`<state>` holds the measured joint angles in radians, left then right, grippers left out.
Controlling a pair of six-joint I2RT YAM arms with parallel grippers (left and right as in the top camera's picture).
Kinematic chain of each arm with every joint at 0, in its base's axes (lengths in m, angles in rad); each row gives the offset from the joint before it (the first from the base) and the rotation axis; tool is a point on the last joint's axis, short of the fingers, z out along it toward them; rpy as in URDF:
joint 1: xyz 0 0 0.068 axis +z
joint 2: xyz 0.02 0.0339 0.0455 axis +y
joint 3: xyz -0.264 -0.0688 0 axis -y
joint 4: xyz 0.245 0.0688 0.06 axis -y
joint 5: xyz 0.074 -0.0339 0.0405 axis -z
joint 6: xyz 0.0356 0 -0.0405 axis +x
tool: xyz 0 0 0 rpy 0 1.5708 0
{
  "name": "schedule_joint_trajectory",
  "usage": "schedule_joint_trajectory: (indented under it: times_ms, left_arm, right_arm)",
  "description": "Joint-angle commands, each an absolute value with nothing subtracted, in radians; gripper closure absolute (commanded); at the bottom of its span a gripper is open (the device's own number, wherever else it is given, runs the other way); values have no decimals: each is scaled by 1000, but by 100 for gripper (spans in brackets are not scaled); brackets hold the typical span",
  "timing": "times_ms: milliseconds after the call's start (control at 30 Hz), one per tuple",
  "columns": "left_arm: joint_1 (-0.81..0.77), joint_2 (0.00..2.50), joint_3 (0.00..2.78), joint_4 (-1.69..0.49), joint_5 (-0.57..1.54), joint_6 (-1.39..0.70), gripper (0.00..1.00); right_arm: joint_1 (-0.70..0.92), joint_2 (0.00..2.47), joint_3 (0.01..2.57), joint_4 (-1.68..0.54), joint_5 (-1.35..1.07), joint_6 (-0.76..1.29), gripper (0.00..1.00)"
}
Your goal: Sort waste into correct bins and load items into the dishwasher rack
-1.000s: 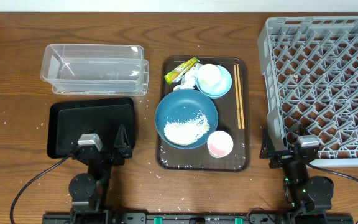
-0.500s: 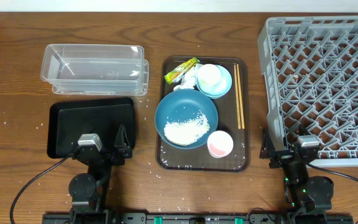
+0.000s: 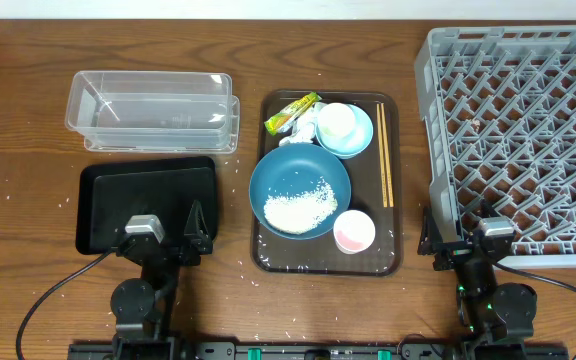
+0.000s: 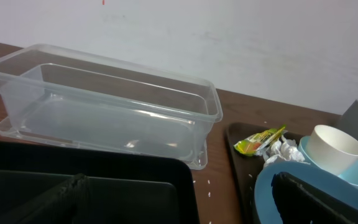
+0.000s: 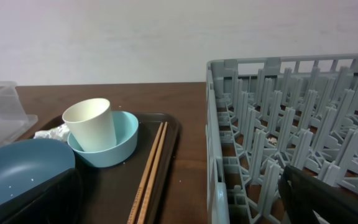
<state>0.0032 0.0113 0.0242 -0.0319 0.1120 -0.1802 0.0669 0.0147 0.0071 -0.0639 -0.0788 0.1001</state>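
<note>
No movement anywhere since a second ago; sorting and loading not yet begun.

Left fingers (image 4: 316, 196) spread wide and empty over the near edge of the shallow matte black tray (image 3: 148, 185); right fingers (image 5: 328, 199) likewise wide and empty by the near corner of the grey lattice rack (image 3: 433, 120), bare of dishes. Behind the black tray, a clear thin-walled plastic tub (image 3: 151, 77), empty. On the brown serving tray (image 3: 268, 255) in the middle of the wooden desk (image 3: 28, 200): loose white rice (image 3: 298, 208) heaped in the glossy dark-blue bowl (image 3: 278, 175); a crumpled tissue (image 3: 306, 128) just beside a shiny yellow-green wrapper (image 3: 291, 112); a smooth white cup (image 3: 336, 122) upright in the light-blue bowl (image 3: 361, 140); a small pink cup (image 3: 354, 232) at the near corner; two thin wooden chopsticks (image 3: 384, 155) side by side along the right edge. Every piece of waste and every dish yet to be handled.
</note>
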Motion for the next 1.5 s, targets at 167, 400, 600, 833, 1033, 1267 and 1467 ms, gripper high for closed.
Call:
schedule_joint_trajectory:
  times_ms: [167,400,600,833,1033,1267,1467]
  left_arm:
    - [1,12,4,-61,112,-181,5]
    - [1,12,4,-61,112,-181,5]
    - [1,12,4,-61,112,-181,5]
    - [1,12,4,-60,112,-182,5]
    - [0,12,5,94,364,-510,5]
    - [1,12,5,331,385,-626,5]
    - [1,28,21,459,348,-621,5]
  right_arm:
    - [58,14,6,-68,-79,91,1]
    - [58,14,6,-68,-79,91,1]
    - [58,14,6,-68,-79,91,1]
    - [58,14,6,-68,-79,91,1]
    - [58,14,6,-68,-79,91,1]
    - [58,14,6,-68,-79,91,1]
    - [58,14,6,-68,-79,91,1]
